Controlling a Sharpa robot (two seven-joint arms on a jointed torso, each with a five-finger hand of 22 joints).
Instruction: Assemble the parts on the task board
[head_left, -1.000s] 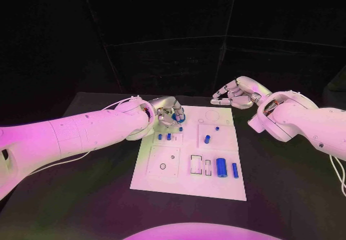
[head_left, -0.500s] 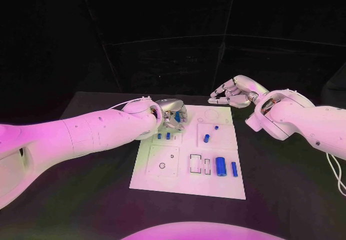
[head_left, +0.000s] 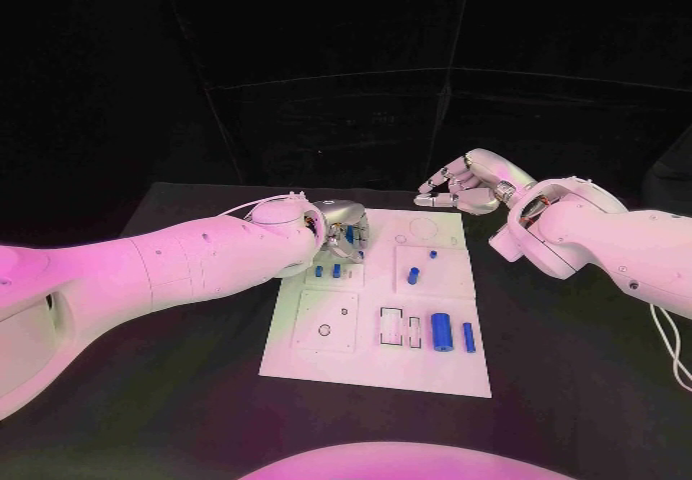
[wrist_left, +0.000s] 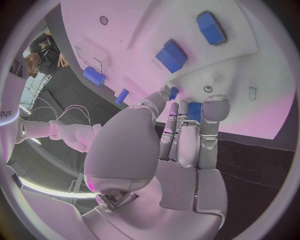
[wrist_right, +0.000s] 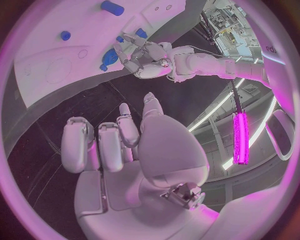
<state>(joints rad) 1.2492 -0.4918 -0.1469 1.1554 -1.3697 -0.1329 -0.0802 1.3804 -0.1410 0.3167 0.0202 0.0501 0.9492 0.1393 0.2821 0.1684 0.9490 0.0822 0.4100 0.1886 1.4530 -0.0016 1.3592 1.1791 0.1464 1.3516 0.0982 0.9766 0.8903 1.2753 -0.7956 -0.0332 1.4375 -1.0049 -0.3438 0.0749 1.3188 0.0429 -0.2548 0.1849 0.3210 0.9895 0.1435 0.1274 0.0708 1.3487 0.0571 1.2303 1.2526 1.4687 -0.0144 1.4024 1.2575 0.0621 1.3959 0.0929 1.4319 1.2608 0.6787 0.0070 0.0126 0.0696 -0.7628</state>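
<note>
Left hand at the far corner of the board, a blue part in its fingers

Your left hand (head_left: 340, 228) sits over the far left corner of the white board (head_left: 329, 362), which lies mid-surface (head_left: 173, 400). In the left wrist view a small blue part (wrist_left: 194, 111) shows between the fingers (wrist_left: 211, 112), so read that hand as pinching it. How firmly it is seated you cannot tell.

Your right hand (head_left: 469, 188) hovers beyond the board's far right corner, off the board, fingers loosely curled and apart, holding nothing.

Where the other parts lie, head view:
- two short blue pegs (head_left: 327, 271) just on the near side of the left hand
- a blue piece (head_left: 413, 278) and a smaller one (head_left: 433, 256) standing in the right middle panel
- a thick blue cylinder (head_left: 441, 333) and a thinner one (head_left: 469, 339) lying side by side near the right edge, beside an outlined slot (head_left: 392, 329)

Handling, as a judgement: the parts look small, rigid, light and smooth, likely plastic. Expect them to roll or slip out of a loose pinch. Take the cylinders across their middle, from the sides; take the pegs near the top so the lower end stays free to enter a hole. The board looks stiff and flat.

Writing: no brand or label on the board can be read; marks are outlines only.
</note>
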